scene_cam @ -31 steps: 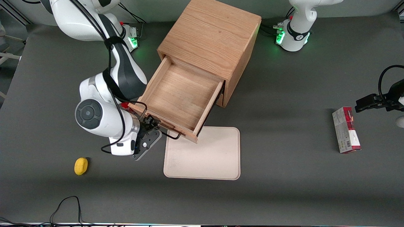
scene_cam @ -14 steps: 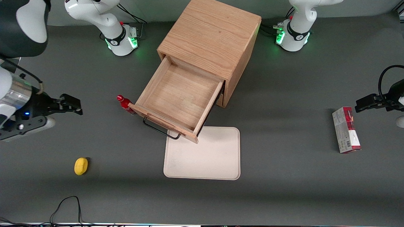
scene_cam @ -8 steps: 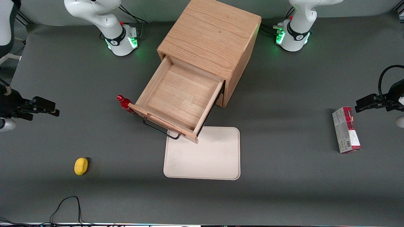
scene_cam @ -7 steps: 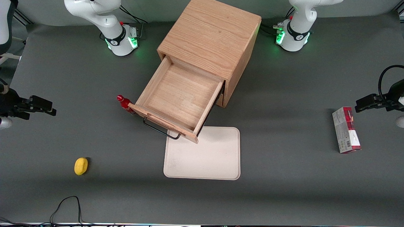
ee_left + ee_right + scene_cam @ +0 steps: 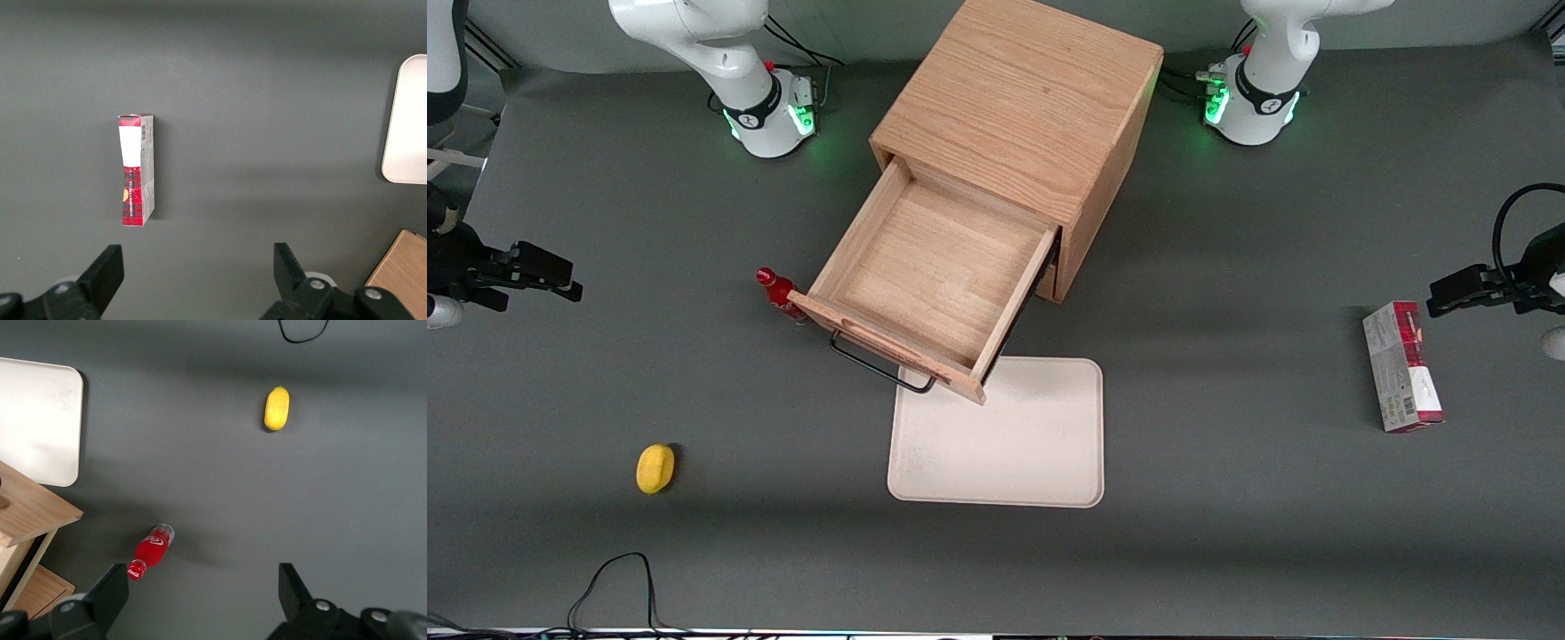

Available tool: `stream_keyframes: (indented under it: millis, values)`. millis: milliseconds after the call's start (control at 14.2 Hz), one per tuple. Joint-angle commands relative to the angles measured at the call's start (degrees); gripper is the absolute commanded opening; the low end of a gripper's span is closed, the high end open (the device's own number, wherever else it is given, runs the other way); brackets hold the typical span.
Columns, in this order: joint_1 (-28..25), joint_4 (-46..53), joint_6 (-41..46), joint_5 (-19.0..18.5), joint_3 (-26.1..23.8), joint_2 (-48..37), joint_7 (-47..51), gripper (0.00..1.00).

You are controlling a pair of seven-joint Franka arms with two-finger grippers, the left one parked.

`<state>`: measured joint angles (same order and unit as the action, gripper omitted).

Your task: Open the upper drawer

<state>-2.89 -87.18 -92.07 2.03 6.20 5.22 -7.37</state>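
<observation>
Standing open: one upper drawer [image 5: 929, 280] | one end effector [image 5: 547, 276], fingers spread, well apart

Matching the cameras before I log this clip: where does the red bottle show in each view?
Front view: red bottle beside the pulled-out upper drawer; gripper open, toward the working arm's end.
Right wrist view: bottle beside the drawer's corner.
Left wrist view: not in it.
Shared landmark: cream tray.

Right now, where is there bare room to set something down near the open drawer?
The upper drawer is pulled out, its tray bare. The cream tray in front of it is bare too. Open mat lies between the lemon and that tray. It is tight by the red bottle at the drawer's corner. The gripper sits open, well clear.
</observation>
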Motion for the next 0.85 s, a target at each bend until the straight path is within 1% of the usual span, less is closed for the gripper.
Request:
stream_keyframes:
  millis: [0,352,493,775]
  values:
    - [0.43,-1.33,-0.74,-1.41,-0.4,-0.91,1.39,1.0]
    - [0.34,-1.06,-0.57,-1.5,-0.31,-0.65,1.13,1.0]
    - [0.34,-1.07,-0.57,-2.99,-0.31,-0.65,1.48,1.0]
    - [0.34,-0.89,0.58,-3.09,-0.31,-0.73,1.57,1.0]
